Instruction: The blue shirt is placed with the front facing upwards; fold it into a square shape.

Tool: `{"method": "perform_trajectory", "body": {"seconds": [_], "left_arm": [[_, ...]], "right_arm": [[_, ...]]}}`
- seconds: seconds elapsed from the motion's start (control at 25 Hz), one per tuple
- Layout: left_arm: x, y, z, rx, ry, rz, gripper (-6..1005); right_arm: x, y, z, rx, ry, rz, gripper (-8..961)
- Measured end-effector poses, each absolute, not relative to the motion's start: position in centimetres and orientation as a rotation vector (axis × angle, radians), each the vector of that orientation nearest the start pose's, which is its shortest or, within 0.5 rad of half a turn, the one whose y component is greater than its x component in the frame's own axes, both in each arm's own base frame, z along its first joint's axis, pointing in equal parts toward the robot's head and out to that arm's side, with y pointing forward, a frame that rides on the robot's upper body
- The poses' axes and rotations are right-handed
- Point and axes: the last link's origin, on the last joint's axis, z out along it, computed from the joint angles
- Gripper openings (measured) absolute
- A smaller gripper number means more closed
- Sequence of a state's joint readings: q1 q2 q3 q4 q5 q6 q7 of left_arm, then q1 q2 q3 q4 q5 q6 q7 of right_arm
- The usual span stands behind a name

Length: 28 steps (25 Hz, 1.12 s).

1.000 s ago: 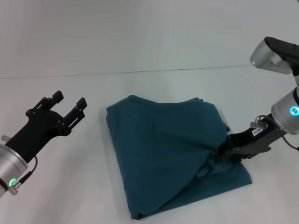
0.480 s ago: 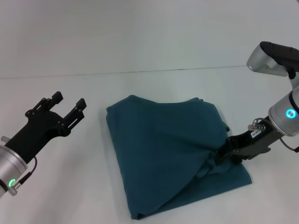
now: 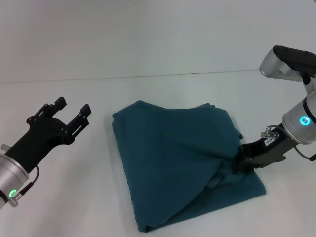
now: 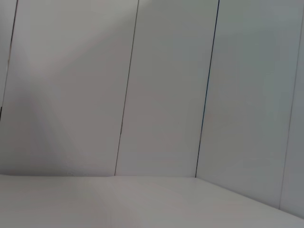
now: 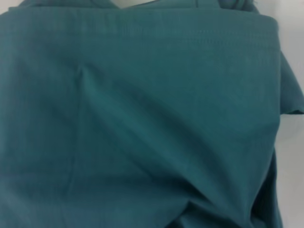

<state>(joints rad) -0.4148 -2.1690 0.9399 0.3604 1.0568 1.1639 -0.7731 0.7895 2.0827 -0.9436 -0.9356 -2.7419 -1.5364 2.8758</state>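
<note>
A white table (image 3: 163,44) carries the blue shirt (image 3: 177,163), lying mid-table as a rough, slightly skewed folded block, no print showing. Along its right edge the cloth bunches into a ridge of creases running toward the right gripper (image 3: 234,165), which sits low at that edge with its tips buried in the fabric; whether it is clamped on the cloth or merely resting there cannot be told from here. The left gripper (image 3: 73,111) hovers well off to the shirt's left, fingers spread and empty. The risk, as it looks: if the right arm pulls away with cloth caught, the top layer could drag and spoil the near-square shape.
</note>
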Motion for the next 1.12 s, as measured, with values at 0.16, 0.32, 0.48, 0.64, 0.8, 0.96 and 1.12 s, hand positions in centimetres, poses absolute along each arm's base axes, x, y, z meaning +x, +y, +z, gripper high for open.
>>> {"method": "perform_trajectory", "body": {"seconds": [0.16, 0.32, 0.48, 0.64, 0.8, 0.96, 1.12], "left_arm": [[-28.64, 33.73, -3.27, -1.988, -0.614, -0.919, 720], [-28.63, 33.75, -3.27, -1.988, -0.613, -0.919, 720], [-28.64, 33.74, -3.26, -1.988, -0.614, -0.919, 720], [-28.69, 33.71, -3.24, -1.986, -0.615, -0.919, 720], [-28.68, 33.7, -3.26, -1.987, -0.615, -0.918, 720], [-28.65, 33.72, -3.27, -1.988, -0.614, -0.919, 720], [-28.64, 33.73, -3.28, -1.989, -0.614, -0.919, 720]], "right_arm": [[22.66, 38.44, 0.83, -2.121, 1.776, -0.334, 318], [22.61, 38.58, 0.83, -2.112, 1.768, -0.352, 260], [22.53, 38.63, 0.76, -2.116, 1.758, -0.361, 231], [22.48, 38.65, 0.68, -2.121, 1.752, -0.359, 210], [22.25, 38.73, 0.77, -2.123, 1.747, -0.351, 190], [22.14, 38.73, 0.65, -2.128, 1.736, -0.363, 223], [21.98, 38.67, 0.3, -2.138, 1.724, -0.381, 324]]}}
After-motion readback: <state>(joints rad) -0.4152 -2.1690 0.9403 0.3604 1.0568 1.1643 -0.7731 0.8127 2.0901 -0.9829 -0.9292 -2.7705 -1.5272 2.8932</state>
